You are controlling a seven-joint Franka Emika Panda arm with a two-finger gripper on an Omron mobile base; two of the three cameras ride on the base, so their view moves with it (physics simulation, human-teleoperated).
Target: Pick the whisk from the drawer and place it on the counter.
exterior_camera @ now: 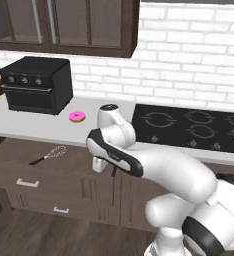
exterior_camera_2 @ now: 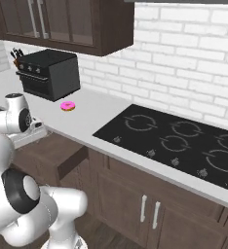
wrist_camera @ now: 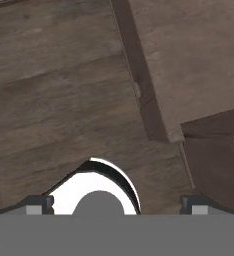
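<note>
You see a silvery-wired, black-handled whisk (exterior_camera: 50,155) in the dark brown drawer (exterior_camera: 19,167), a pink donut (exterior_camera: 77,117) on the pale grey counter (exterior_camera: 34,125) (smooth, unpatterned), and a black oven (exterior_camera: 36,85).

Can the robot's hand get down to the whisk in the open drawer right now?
Probably yes. The whisk lies bare in the open drawer with nothing over it, and the hand hangs off to its side, fingers apart.

whisk (exterior_camera: 54,152): silvery wire | drawer (exterior_camera: 19,160): dark matt wood | counter (exterior_camera: 34,125): smooth grey
</note>
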